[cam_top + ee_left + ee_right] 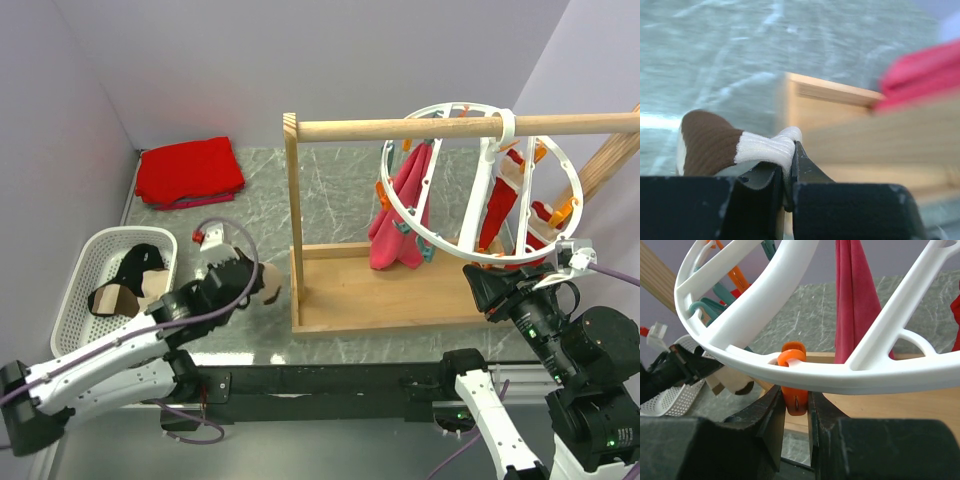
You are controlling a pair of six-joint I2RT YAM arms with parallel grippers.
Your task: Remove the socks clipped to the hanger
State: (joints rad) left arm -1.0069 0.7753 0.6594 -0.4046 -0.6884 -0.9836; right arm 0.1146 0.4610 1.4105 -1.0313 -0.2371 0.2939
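Your left pincer (791, 156) is clamped fully shut on the cream cuff of the brown-and-cream sock (715, 142), which hangs over the worktop (260, 190) between the white basket (88, 262) and the wooden frame. The bite is thin and near the cuff's edge, so a quick swing could let the sock slip out short of the basket. Your right pincer (796, 400) is closed narrowly on an orange peg (790, 359) at the lower rim of the hanger (805, 372). That peg appears to hold no sock, though the view is too tight to be sure. Pull there and the tilted ring may swing or ride along the wooden rail (400, 129), dragging the pink sock (400, 215) and red-and-white sock (500, 205) with it.
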